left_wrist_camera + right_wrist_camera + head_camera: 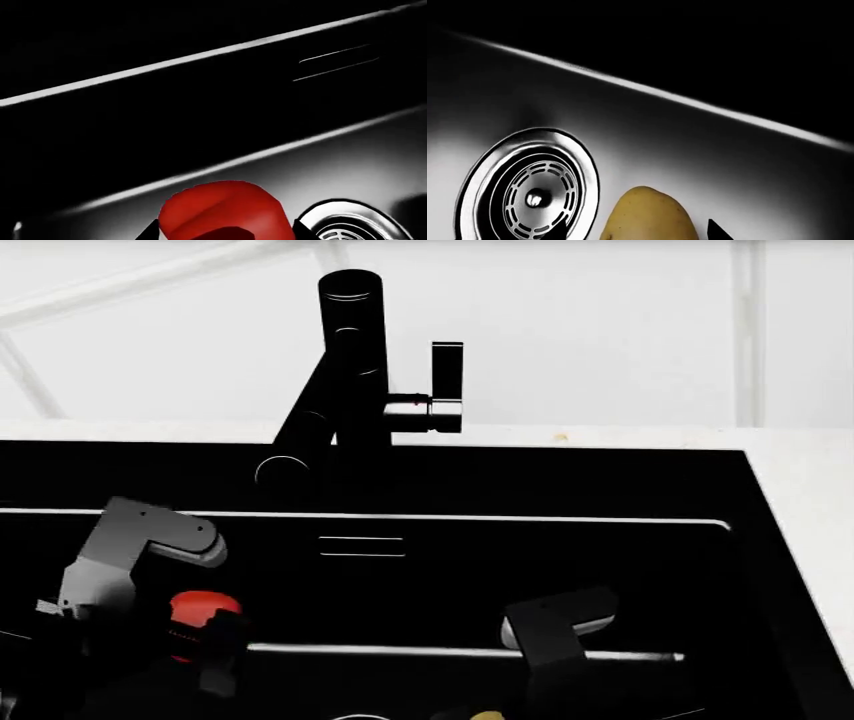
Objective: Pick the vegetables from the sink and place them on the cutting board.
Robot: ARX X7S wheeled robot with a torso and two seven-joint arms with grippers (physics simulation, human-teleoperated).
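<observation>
The red bell pepper (223,210) sits between my left gripper's (220,233) two black fingertips, which press against both its sides just over the black sink floor (373,160). In the head view the pepper (200,606) shows in my left gripper (203,638) low in the sink (534,580). The tan-yellow potato (647,215) lies on the sink floor beside the round drain (527,192). My right gripper (635,233) is open around it, with a gap on each side. A sliver of the potato (489,716) shows in the head view. The cutting board is out of view.
The black faucet (350,370) stands at the sink's back rim, with a white wall behind it. White countertop (807,500) runs along the right of the sink. The drain (353,225) lies close beside the pepper. The sink's walls enclose both arms.
</observation>
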